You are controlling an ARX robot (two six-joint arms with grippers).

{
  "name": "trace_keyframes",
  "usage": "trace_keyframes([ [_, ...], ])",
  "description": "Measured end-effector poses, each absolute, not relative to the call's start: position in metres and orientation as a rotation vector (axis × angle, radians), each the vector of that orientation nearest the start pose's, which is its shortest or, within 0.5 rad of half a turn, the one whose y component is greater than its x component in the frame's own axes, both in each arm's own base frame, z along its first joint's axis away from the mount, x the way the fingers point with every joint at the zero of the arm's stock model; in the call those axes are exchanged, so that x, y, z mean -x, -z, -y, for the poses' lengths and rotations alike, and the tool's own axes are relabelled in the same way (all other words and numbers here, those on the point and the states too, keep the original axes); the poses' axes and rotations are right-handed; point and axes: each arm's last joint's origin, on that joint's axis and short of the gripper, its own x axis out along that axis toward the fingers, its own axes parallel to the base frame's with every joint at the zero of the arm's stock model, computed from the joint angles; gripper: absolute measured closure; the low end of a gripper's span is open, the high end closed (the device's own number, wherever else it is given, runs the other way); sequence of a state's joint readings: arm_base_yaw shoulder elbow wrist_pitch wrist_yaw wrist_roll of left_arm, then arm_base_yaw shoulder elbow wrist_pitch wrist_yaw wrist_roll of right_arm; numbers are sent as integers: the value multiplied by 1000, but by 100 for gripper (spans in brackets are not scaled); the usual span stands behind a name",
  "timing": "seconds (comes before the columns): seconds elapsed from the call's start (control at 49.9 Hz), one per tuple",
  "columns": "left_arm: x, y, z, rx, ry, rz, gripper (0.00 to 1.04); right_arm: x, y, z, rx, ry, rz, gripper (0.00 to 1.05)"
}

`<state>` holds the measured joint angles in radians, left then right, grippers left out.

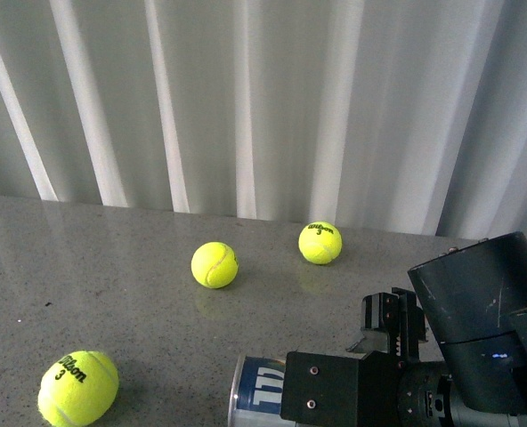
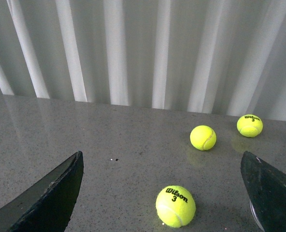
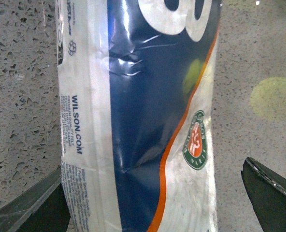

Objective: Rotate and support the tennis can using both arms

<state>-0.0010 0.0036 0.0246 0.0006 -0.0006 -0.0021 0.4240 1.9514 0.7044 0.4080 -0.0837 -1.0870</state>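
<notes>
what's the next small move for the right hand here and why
Probably close the right hand on the tennis can. The can lies on the table between that hand's fingers, which stand wide open, so nothing grips it yet. The left hand is open too, facing a loose ball, and is not on the can.

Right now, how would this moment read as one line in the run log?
tennis can: lying on table | right gripper: open, straddling can | left gripper: open, empty | three tennis balls: loose on table
</notes>
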Motion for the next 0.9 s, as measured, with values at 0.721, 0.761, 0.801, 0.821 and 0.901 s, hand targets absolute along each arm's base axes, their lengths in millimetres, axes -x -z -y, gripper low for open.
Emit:
trace_keyframes([
  [0.721, -96, -172, 0, 2, 0, 22, 7, -283, -152, -119, 1083, -782, -326, 7],
  [0.761, -96, -172, 0, 2, 0, 22, 7, -283, -165, -117, 1058, -754, -290, 7],
  [0.801, -96, -172, 0, 2, 0, 22, 7, -284, -186, -113, 1018, -699, -226, 7],
  [0.821, -96, -172, 0, 2, 0, 22, 7, -284, -194, -111, 1003, -674, -199, 7],
  [0.901, -96, -172, 0, 2, 0, 22, 7, -285, -242, -98, 905, -505, -60, 7],
])
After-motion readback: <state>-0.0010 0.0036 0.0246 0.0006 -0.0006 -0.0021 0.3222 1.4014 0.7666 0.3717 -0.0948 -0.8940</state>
